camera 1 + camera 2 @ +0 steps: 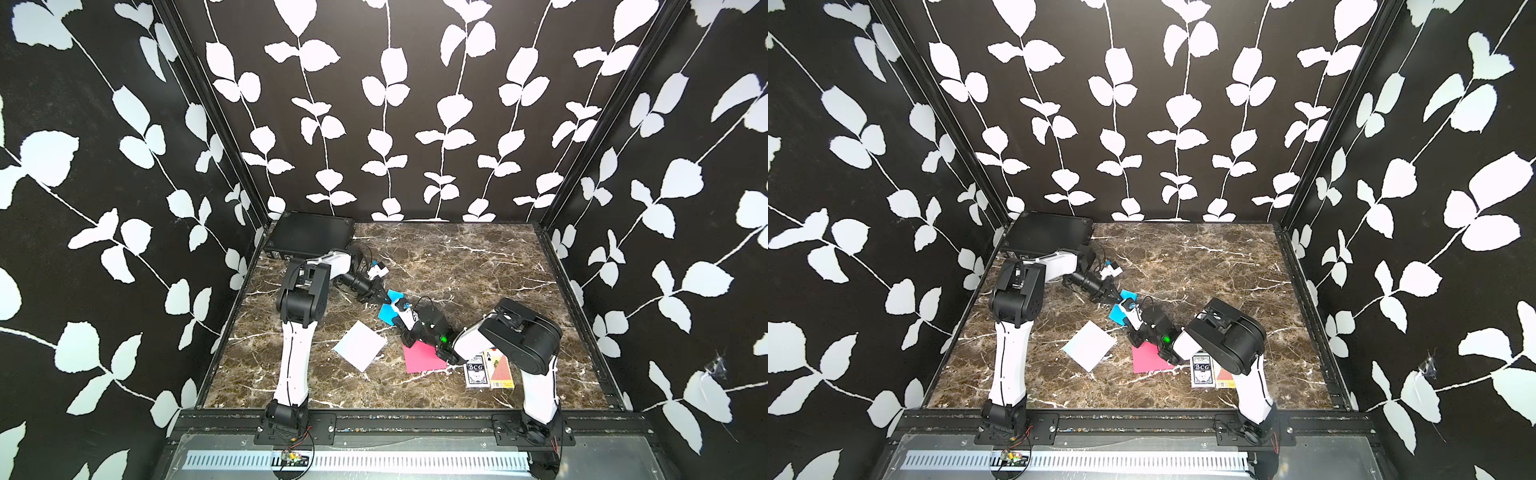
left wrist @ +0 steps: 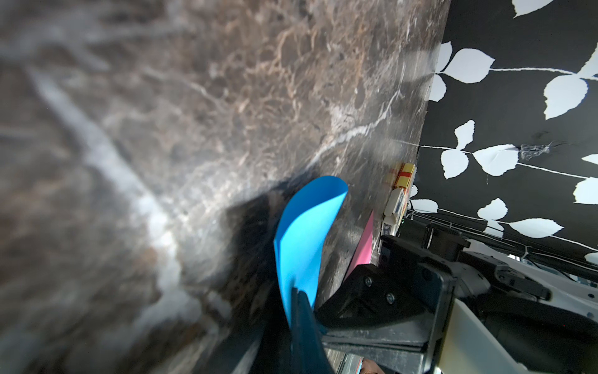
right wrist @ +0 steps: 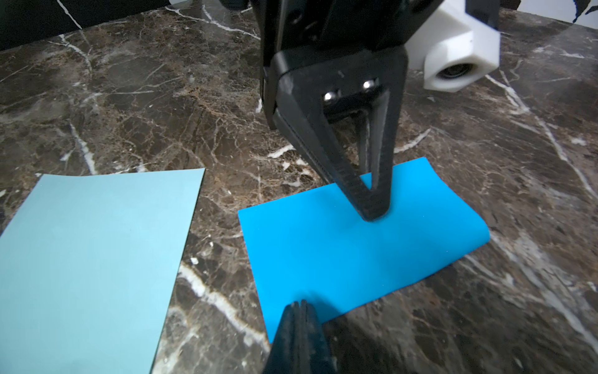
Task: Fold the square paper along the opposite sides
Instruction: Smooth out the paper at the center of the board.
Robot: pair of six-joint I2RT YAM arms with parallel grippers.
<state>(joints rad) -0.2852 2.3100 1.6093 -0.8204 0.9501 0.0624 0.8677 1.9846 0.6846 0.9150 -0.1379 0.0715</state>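
Left end effector (image 3: 375,210), closed, presses the folded blue paper (image 3: 323,252); right end effector (image 3: 301,306), closed, at its edge; box (image 1: 476,370) reads "BCG"

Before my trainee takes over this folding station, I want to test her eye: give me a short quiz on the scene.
1. True or false: the blue paper lies flat and unfolded.
2. How many sheets of paper lie on the table?
3. On the left gripper, the jaws are: A) wide open; B) shut, tip down on the blue paper; C) out of view.

Key:
1. False. It is doubled over, with a rounded fold.
2. Three: the blue one, a white paper and a pink paper.
3. B.
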